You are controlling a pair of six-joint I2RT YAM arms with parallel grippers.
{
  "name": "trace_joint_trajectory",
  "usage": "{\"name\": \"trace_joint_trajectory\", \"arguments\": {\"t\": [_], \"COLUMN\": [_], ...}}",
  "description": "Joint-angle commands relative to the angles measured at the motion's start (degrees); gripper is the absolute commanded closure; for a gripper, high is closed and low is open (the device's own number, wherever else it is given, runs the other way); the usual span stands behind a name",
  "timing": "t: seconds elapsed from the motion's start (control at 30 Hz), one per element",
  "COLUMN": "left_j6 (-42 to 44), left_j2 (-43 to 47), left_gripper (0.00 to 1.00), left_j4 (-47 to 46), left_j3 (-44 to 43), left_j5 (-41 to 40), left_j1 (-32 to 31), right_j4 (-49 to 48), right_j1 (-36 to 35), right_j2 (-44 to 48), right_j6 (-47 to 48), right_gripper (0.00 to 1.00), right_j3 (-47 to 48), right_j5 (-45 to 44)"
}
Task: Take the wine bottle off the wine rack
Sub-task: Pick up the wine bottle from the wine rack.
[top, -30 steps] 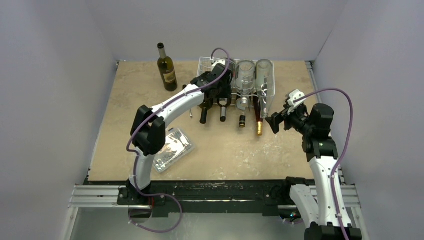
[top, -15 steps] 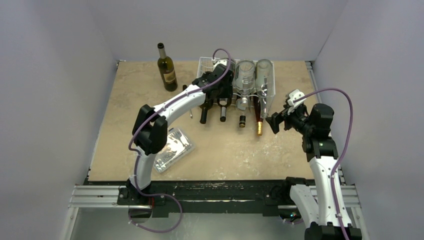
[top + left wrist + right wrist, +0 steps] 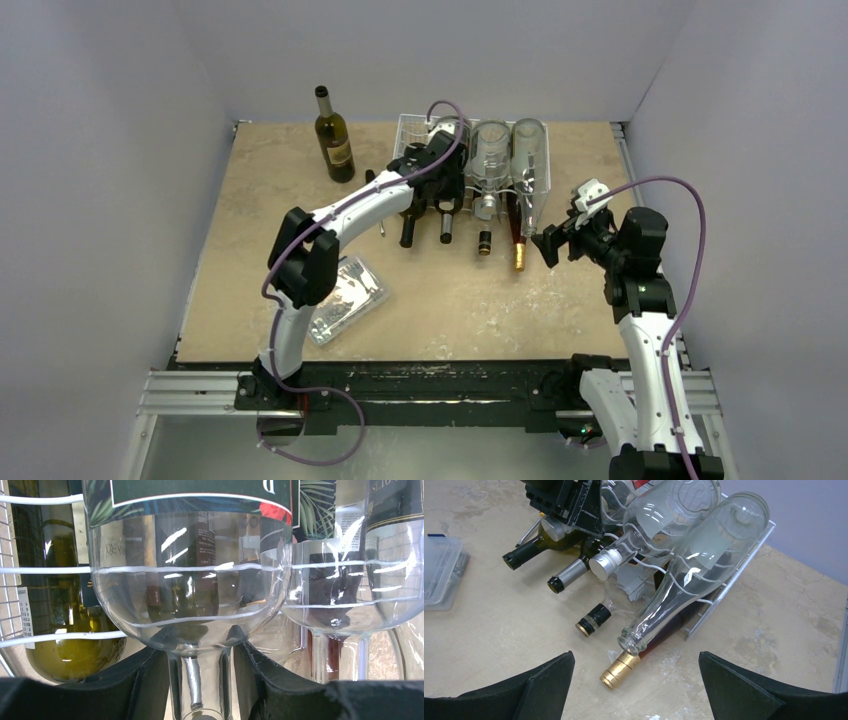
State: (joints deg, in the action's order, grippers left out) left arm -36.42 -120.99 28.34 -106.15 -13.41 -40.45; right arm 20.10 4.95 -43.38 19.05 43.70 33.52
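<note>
The white wire wine rack (image 3: 405, 125) stands at the back middle of the table with several bottles lying in it, necks toward me. My left gripper (image 3: 437, 165) is at the rack's left part. In the left wrist view its fingers (image 3: 150, 680) press both sides of the neck of a clear wine bottle (image 3: 190, 590) with a leafy label, on top of the rack's wires (image 3: 40, 570). My right gripper (image 3: 545, 243) is open and empty, hovering just right of the rack. In its wrist view (image 3: 635, 656) it faces a clear bottle's mouth (image 3: 631, 640) and a gold-capped neck (image 3: 616, 672).
A dark green bottle (image 3: 335, 140) stands upright left of the rack. A clear plastic parts box (image 3: 345, 297) lies at the front left and shows in the right wrist view (image 3: 441, 570). Dark bottle necks (image 3: 524, 552) stick out of the rack's front. Grey walls enclose the table.
My left arm has pushed slightly farther toward the rack. The right arm and the bottles have not moved.
</note>
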Motion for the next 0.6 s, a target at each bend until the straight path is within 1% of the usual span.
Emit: {"name": "trace_joint_trajectory", "arguments": {"t": [0.0,0.03,0.1,0.17,0.2,0.23,0.27,0.4,0.57], "left_j6": [-0.34,-0.26,-0.01,0.11,0.17,0.40,0.71,2.08,3.83], "left_j2": [0.01,0.09,0.42,1.27,1.96,2.74,3.68,8.14,13.81], "left_gripper": [0.57,0.59,0.68,0.85,0.93,0.99,1.00,1.00,1.00], "left_j4": [-2.44,-2.41,-2.38,-2.16,-2.33,-2.43,-2.72,-4.77,-10.40], "left_j3": [0.24,0.27,0.41,0.60,0.87,1.32,1.82,4.57,9.93], "left_j5": [0.31,0.42,0.69,1.00,0.89,0.74,0.44,-1.70,-4.87], "left_j1": [0.90,0.91,0.97,0.93,0.88,0.89,0.90,0.97,0.96], "right_j4": [-1.70,-1.71,-1.64,-1.69,-1.70,-1.72,-1.64,-1.68,-1.59], "right_j1": [0.32,0.28,0.32,0.32,0.30,0.32,0.32,0.30,0.26], "right_j2": [0.81,0.78,0.82,0.86,0.87,0.83,0.82,0.91,0.85], "right_j6": [0.02,0.02,0.02,0.02,0.02,0.02,0.02,0.07,0.11], "right_gripper": [0.01,0.01,0.01,0.01,0.01,0.01,0.01,0.01,0.01], "right_j3": [-0.27,-0.26,-0.24,-0.21,-0.28,-0.28,-0.28,-0.28,-0.24], "right_j5": [-0.25,-0.21,-0.25,-0.32,-0.38,-0.38,-0.33,-0.38,-0.38]}}
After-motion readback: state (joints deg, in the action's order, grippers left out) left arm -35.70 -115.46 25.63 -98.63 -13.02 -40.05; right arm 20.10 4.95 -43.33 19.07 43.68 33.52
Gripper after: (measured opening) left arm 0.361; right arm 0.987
